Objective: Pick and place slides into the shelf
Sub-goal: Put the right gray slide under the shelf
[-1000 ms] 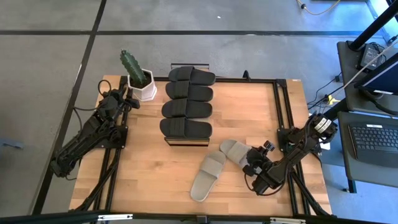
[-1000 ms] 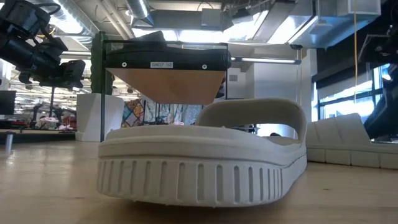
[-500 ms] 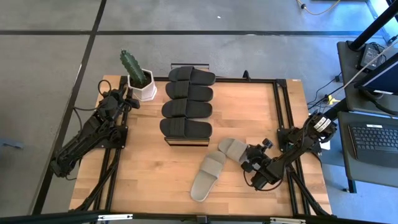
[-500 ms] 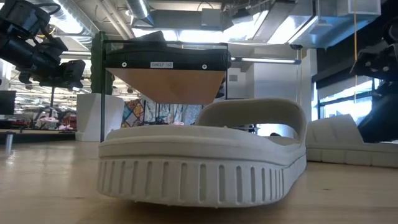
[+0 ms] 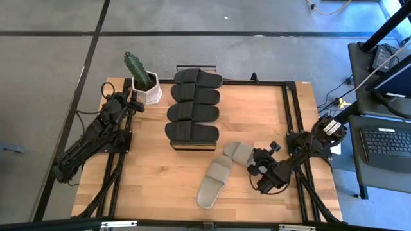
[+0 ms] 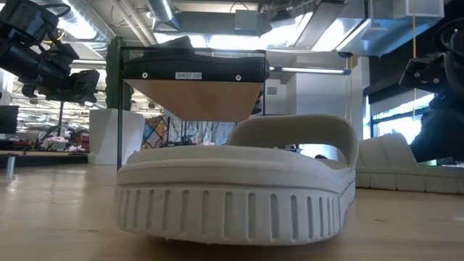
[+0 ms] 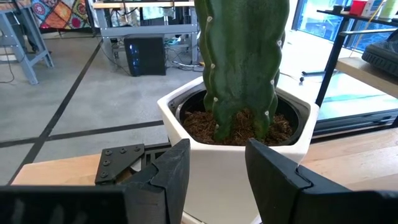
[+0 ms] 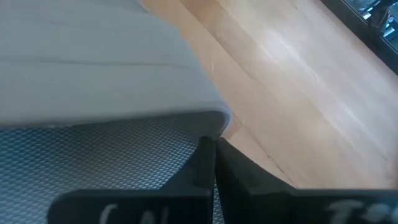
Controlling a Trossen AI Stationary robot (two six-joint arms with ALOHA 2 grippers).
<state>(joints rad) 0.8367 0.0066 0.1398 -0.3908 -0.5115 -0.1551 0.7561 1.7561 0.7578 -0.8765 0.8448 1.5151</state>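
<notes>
Several black slides point(image 5: 192, 106) lie side by side on top of the shelf point(image 5: 192, 146) at the table's far middle. Two grey-beige slides rest sole-down on the table: one near the front point(image 5: 215, 181), one just right of it point(image 5: 239, 153). My right gripper point(image 5: 256, 167) is shut at that right slide's strap, its fingertips point(image 8: 210, 152) against the slide's pale edge point(image 8: 214, 119). At the far left my left gripper point(image 7: 217, 180) stands open, facing the white cactus pot point(image 7: 236, 149) without touching it. My right gripper has its shut fingertips against the edge of the grey-beige slide's strap, coming low from the table's right side. Nothing shows between the fingers; whether they pinch any part, I cannot tell. The slide lies flat on the table.
The cactus pot point(image 5: 146, 90) stands left of the shelf. A dark frame rail point(image 5: 292, 128) runs along the table's right side behind my right arm. Bare wood lies at the near left point(image 5: 154, 186).
My right gripper has shut and gone toward the table's left, up to the right grey-beige slide. That slide has slid a little toward the left along the table and still lies flat.
</notes>
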